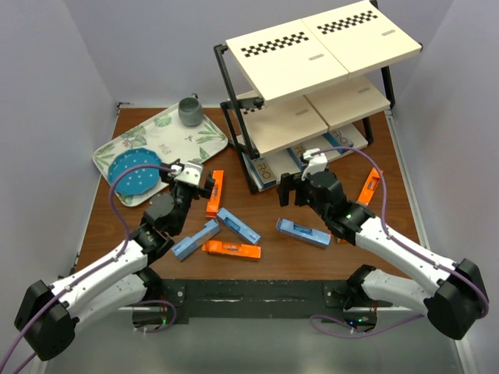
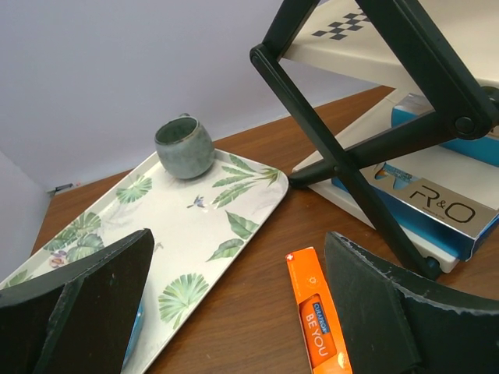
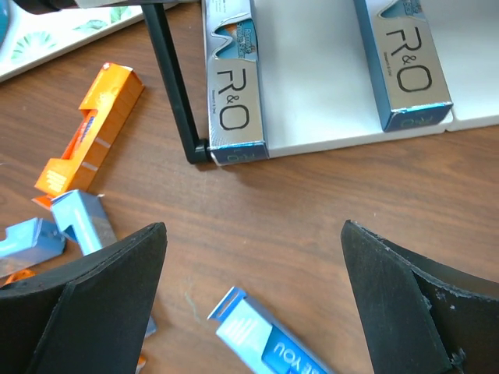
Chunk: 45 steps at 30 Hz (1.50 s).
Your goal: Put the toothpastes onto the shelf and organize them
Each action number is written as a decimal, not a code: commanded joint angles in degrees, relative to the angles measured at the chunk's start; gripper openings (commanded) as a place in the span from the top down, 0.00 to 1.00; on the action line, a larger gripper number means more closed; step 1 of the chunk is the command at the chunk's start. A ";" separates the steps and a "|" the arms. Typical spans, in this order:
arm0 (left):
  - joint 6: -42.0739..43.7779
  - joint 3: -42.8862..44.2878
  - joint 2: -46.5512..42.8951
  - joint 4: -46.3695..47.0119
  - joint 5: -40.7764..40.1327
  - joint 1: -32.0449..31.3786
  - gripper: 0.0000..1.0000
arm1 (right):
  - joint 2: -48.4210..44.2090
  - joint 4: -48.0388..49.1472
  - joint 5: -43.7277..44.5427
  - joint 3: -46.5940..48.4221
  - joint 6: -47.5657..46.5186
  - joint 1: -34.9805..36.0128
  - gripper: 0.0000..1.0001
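Right hand (image 3: 249,304), fingers spread wide and empty, hangs near a blue toothpaste carton (image 3: 265,343) lying on the desk (image 3: 312,210); my left hand (image 2: 234,304), likewise wide and empty, hangs near an orange carton (image 2: 316,319). Three silver cartons (image 3: 234,86) already lie at the bottom of the shelf (image 3: 312,78). I judge the cartons light, stiff yet crushable, slick-faced; I would pinch across the long sides at mid-length.

- Overhead view: bright, even, diffuse light, with no hotspots on the pale walls (image 1: 54,93).
- Soft shadows sit beneath the shelf (image 1: 304,66) boards and along the lower edge of the frame.
- Right wrist view: the silver carton (image 3: 234,93) shows a mild sheen.
- Near fingers (image 3: 86,312) in the bottom corners look slightly soft; the wood behind them is sharp.
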 commanded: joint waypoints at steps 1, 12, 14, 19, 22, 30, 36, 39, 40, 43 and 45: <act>-2.56 3.02 -1.30 0.01 1.51 0.13 0.03 | -1.72 -8.05 -2.16 4.43 1.77 0.13 0.01; -4.93 4.08 -2.26 -3.33 2.66 0.13 0.02 | -1.72 -11.05 -18.59 3.30 -1.22 0.75 0.02; -5.46 4.08 -2.35 -3.86 3.10 0.13 0.02 | -1.02 -10.52 -19.40 3.03 -1.22 1.88 0.02; -6.87 4.34 -2.26 -5.09 4.15 0.05 0.02 | 3.10 -7.98 -17.30 3.03 -1.04 7.15 0.02; -6.69 4.69 -2.44 -6.94 2.76 -0.13 0.03 | 6.70 -5.86 -15.89 3.12 -0.43 10.58 0.04; -7.39 2.85 -5.86 -11.77 -0.85 -0.39 0.02 | 15.41 -0.59 -10.09 4.00 -0.52 17.88 0.14; -4.06 2.58 -4.11 -9.58 -1.74 -0.39 0.02 | 18.84 3.02 -6.92 2.95 -1.30 18.94 0.24; -3.09 3.11 -2.27 -8.79 -2.09 -0.39 0.02 | 21.47 3.72 -7.44 3.64 -2.62 19.03 0.28; -2.74 3.02 -1.83 -8.35 -1.91 -0.39 0.03 | 22.01 3.81 -7.79 3.82 -2.80 19.20 0.28; -2.47 2.85 -1.47 -8.00 -1.56 -0.39 0.02 | 23.50 4.16 -8.93 4.00 -3.06 19.38 0.32; -2.39 2.76 -1.38 -7.91 -1.39 -0.39 0.02 | 24.47 3.99 -9.46 4.09 -3.15 19.47 0.33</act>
